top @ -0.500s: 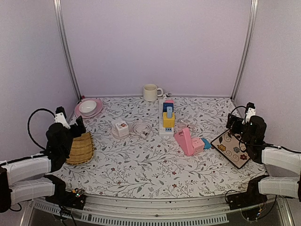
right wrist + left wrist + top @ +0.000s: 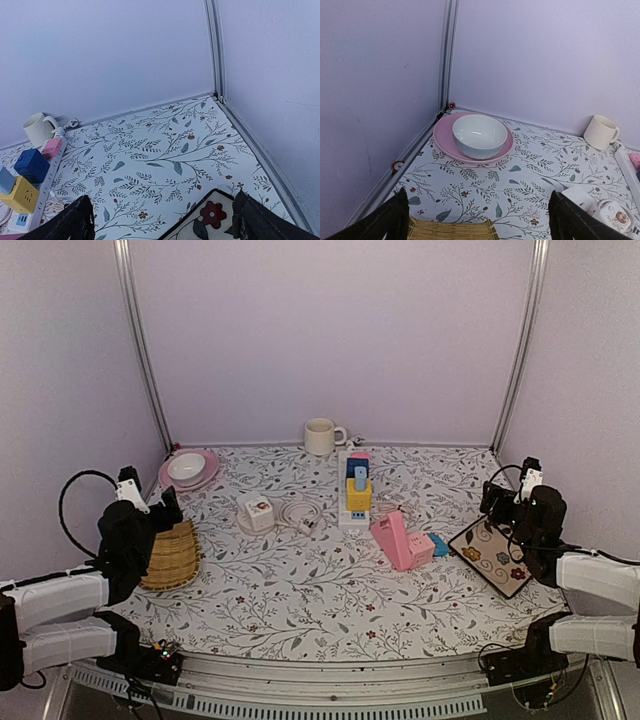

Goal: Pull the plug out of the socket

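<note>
My left tool (image 2: 479, 222) and right tool (image 2: 165, 222) both gape wide, empty, well apart from the plug (image 2: 360, 478) in the power strip (image 2: 344, 512).

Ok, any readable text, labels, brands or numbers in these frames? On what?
No legible text in any view.
white cube charger: small reddish mark on one face, too small to read.
power strip: no lettering can be made out at this size.
mug: plain, no print visible.
</note>
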### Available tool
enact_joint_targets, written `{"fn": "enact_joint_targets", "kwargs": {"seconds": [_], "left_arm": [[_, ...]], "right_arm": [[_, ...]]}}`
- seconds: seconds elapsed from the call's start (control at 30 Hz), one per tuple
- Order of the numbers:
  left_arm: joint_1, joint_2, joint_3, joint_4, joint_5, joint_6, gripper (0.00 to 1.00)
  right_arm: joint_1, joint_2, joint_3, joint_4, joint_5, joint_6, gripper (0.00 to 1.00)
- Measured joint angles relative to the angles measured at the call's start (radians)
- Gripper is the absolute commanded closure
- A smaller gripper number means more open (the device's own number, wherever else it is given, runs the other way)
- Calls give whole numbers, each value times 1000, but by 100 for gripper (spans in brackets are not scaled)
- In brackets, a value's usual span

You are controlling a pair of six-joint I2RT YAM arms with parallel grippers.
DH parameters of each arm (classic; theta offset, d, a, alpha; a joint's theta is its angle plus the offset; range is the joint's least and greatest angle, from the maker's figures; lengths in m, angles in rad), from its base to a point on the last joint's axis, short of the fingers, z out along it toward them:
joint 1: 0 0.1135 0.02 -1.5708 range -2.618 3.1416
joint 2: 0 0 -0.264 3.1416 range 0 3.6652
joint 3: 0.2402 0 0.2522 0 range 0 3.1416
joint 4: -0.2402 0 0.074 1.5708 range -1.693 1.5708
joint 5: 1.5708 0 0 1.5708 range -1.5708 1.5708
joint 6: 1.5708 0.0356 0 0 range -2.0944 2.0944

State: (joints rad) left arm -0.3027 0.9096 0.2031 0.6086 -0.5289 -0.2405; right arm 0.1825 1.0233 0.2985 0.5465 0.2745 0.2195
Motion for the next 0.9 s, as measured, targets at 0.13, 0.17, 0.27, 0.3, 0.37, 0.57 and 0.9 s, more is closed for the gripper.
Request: {"fn": "enact_joint_targets", "kwargs": {"seconds": [0.13,0.17,0.27,0.3,0.37,0.57,0.9], "left_arm": [[0,0,0,0,-3,-3,3],[0,0,0,0,-5,-5,3],[0,0,0,-1,-11,-12,3],[0,0,0,-1,-15,-15,3],[0,0,0,-1,-23,-17,3],[0,0,1,-3,-50,-25,3],[29,20,52,-101,-61,-105,5]], "right_arm": [[0,14,8,-5,2,0,1],[0,20,11,-8,5,0,1],[0,43,30,-24,24,6,1],[0,50,37,-29,33,10,1],[0,57,45,-34,51,24,1],[-19,56,47,-50,69,89,1],[-16,25,179,-258,-137,168,1]]}}
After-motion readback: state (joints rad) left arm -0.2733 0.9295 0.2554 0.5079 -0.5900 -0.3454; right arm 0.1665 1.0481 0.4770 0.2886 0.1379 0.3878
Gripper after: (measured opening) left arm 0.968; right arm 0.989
